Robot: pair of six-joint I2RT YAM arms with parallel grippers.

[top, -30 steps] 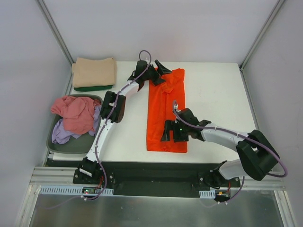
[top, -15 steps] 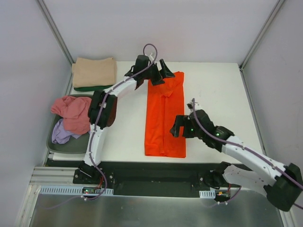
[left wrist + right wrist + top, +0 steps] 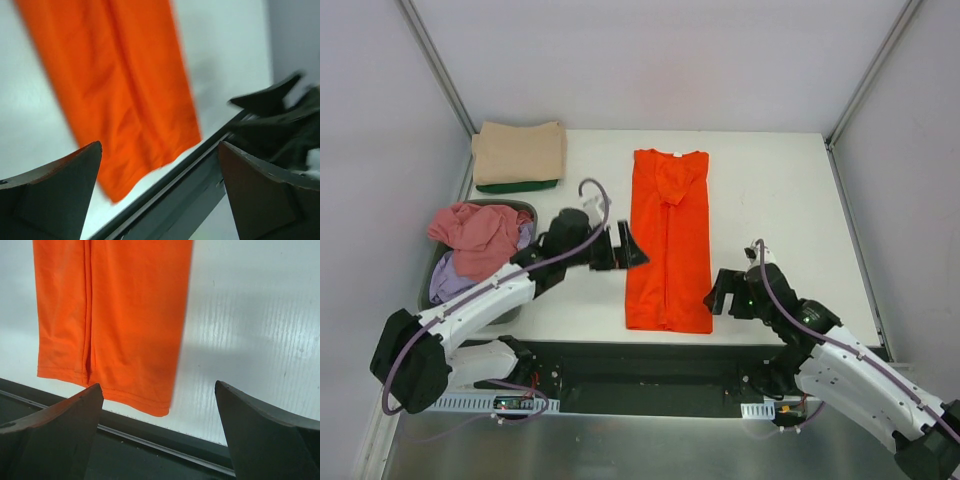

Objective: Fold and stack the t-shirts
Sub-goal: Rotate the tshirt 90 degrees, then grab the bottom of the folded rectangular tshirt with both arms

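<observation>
Now, from above, we see the orange t-shirt point(image 3: 667, 240) lying as a long strip on the desk point(image 3: 770, 200); left fingers point(image 3: 632, 252) and right fingers point(image 3: 717, 297) flank its lower half, both spread wide, empty. Left wrist: hem blurred, below. Right wrist: hem flat. We should pinch both hem corners evenly, then lift towards the collar.

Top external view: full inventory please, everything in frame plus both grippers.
orange t-shirt: 1, bright orange, long folded strip, table centre
tan t-shirt: 1, tan, folded, far-left corner, on the green one
dark green t-shirt: 1, dark green, only an edge shows under the tan
pink t-shirt: 1, pink, crumpled in basket
lilac t-shirt: 1, lilac, in basket, partly under pink
basket: 1, dark grey, left of table
table: 1, white
left gripper: black, open, empty, left of orange shirt
right gripper: black, open, empty, by its near-right corner
</observation>
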